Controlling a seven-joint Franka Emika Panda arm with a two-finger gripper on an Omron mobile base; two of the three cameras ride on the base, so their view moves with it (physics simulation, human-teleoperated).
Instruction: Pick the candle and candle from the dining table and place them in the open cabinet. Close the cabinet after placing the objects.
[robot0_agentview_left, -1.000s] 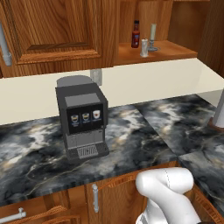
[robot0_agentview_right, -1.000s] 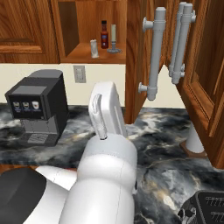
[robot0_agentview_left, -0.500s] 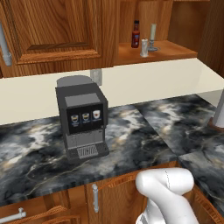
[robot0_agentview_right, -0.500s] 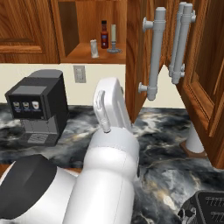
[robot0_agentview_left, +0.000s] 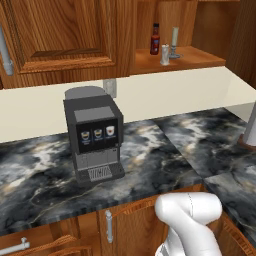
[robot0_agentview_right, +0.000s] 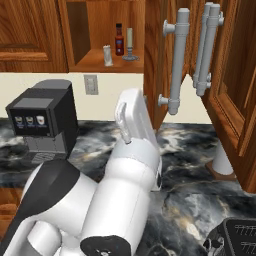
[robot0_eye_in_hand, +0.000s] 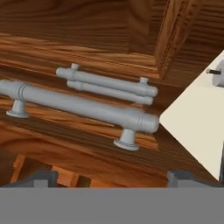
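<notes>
Both candles stand on the shelf of the open cabinet (robot0_agentview_right: 92, 62): the short stubby candle (robot0_agentview_right: 107, 55) (robot0_agentview_left: 164, 55) at the front and the tall thin candle (robot0_agentview_right: 130, 44) (robot0_agentview_left: 174, 42) on its round base behind it. The cabinet's open door (robot0_agentview_right: 152, 60) carries a long silver bar handle (robot0_agentview_right: 177, 60). In the hand view my gripper (robot0_eye_in_hand: 111, 179) is open and empty, with its fingertips (robot0_eye_in_hand: 43, 177) wide apart. It faces that handle (robot0_eye_in_hand: 83, 107) from close by without touching it. The dining table is out of view.
A red bottle with a black cap (robot0_agentview_right: 119, 39) shares the shelf with the candles. A black coffee machine (robot0_agentview_left: 95, 135) stands on the black marbled counter (robot0_agentview_left: 165, 160). More silver handles (robot0_agentview_right: 207, 47) line the cabinets to the right. A white cylinder (robot0_agentview_right: 220, 160) stands at the right.
My arm has shifted a little in the right base view, and its dark shoulder has come further into the picture. The candles, the bottle and the door have not moved.
</notes>
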